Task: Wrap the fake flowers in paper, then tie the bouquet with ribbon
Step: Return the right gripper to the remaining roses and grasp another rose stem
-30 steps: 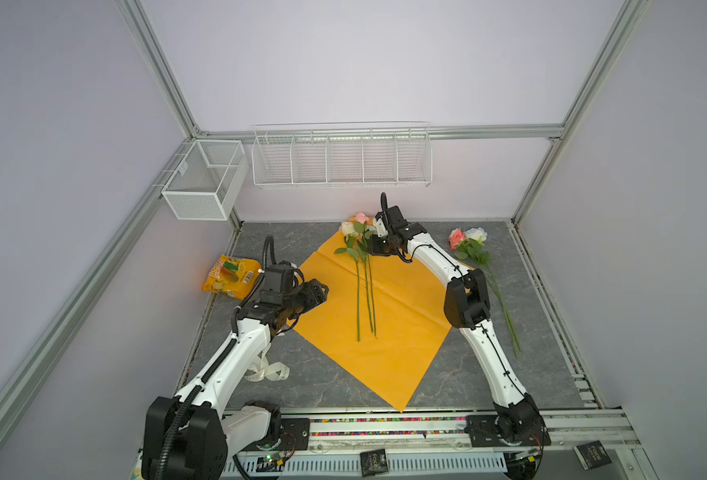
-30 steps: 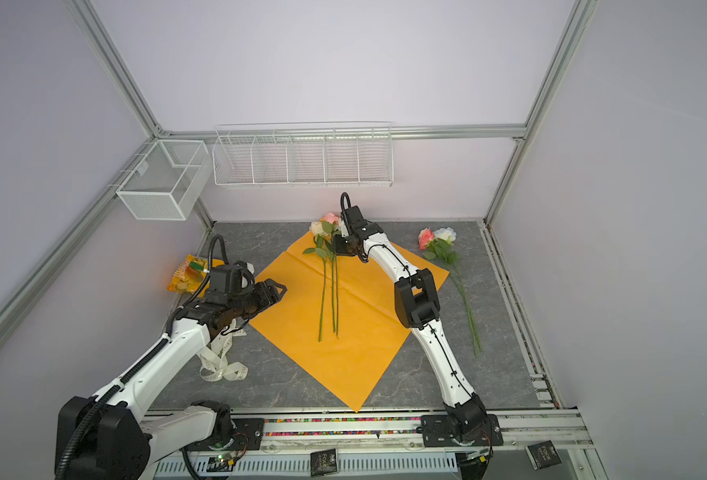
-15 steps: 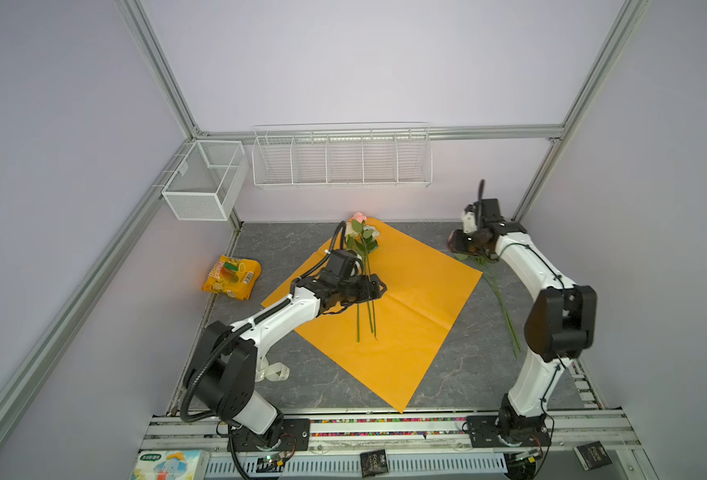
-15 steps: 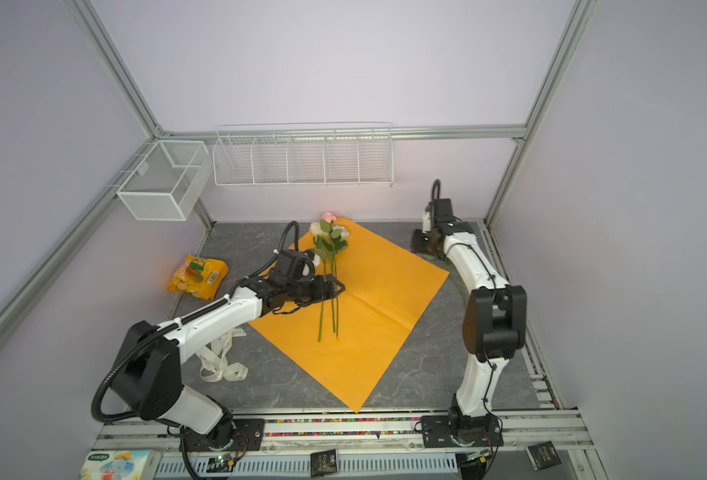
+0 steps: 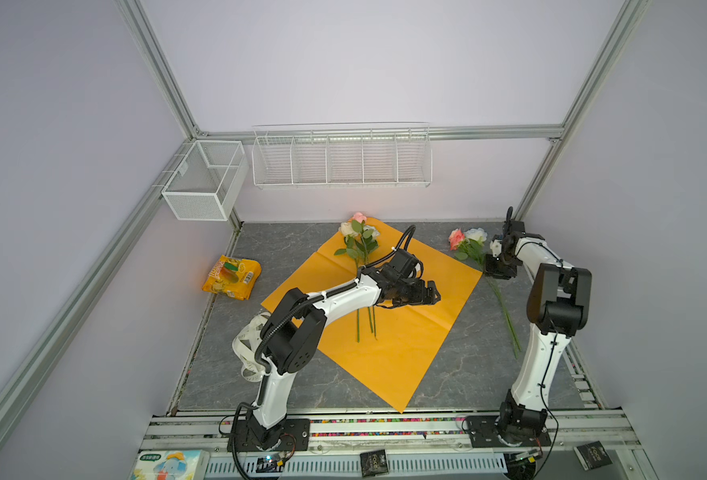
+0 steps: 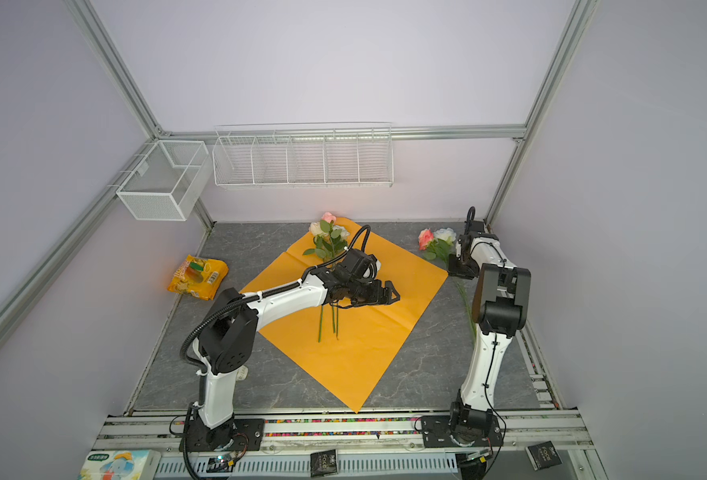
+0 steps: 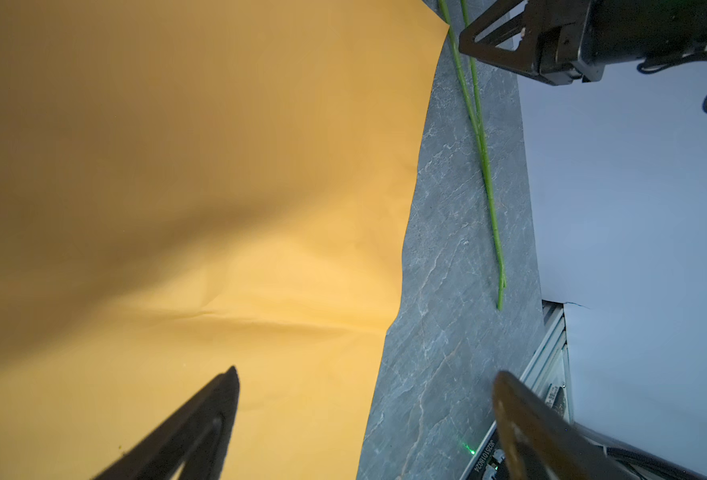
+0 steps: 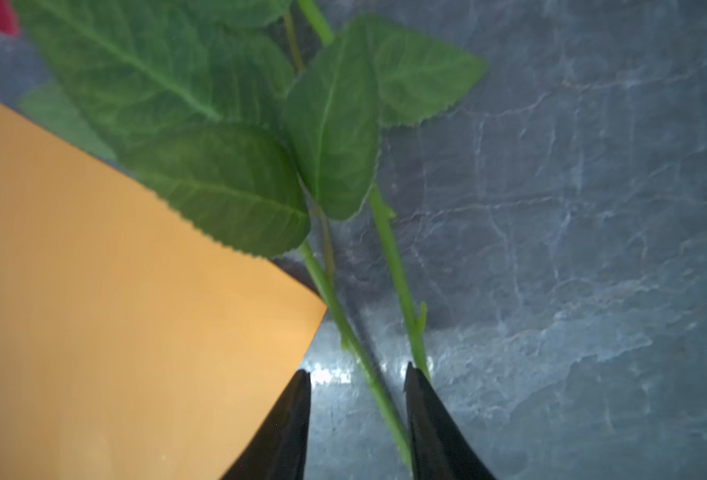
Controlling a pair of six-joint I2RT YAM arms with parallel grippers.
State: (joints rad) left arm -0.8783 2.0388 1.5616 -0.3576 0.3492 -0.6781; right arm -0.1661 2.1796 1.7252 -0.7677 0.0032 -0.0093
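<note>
Gathering step, likely: bouquet of pink-cream fake roses lies on orange paper sheet; left gripper wide, empty; right gripper narrow astride green stem of loose pink-white roses (unclamped); next: pinch, carry over

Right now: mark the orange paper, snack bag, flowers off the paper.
orange paper (image 5: 389, 357): in a top view, bare near part
snack bag (image 5: 231, 277): in a top view, its middle
flowers off the paper (image 5: 456, 239): in a top view, pink bloom

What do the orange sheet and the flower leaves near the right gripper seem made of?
Orange sheet: likely thin paper, matte; straight fold creases cross it.
Leaves: seemingly fabric or plastic, dull finish; neat veins and evenly serrated edges, though the view is blurred.
</note>
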